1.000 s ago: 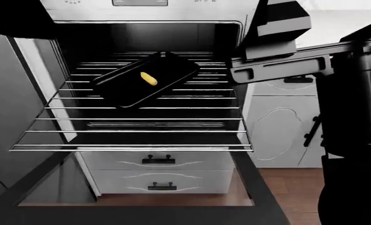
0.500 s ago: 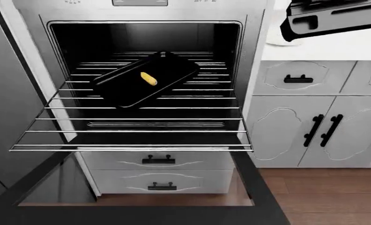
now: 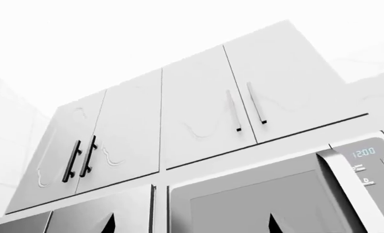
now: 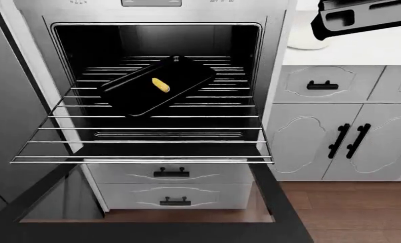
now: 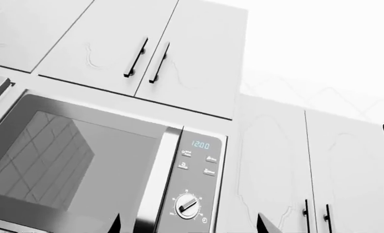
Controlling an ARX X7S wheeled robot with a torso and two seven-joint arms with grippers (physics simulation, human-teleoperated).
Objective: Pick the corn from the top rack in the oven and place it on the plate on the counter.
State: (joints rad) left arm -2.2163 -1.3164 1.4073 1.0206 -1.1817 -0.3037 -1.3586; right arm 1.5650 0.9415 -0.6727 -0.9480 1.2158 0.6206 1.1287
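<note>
None of the task is done: the corn (image 4: 160, 84) lies on a black baking tray (image 4: 129, 93) on the pulled-out top rack (image 4: 146, 142) of the open oven (image 4: 275, 30). Both wrist views show finger tips apart, holding nothing. The right arm (image 4: 369, 17) has risen clear since a second ago.
</note>
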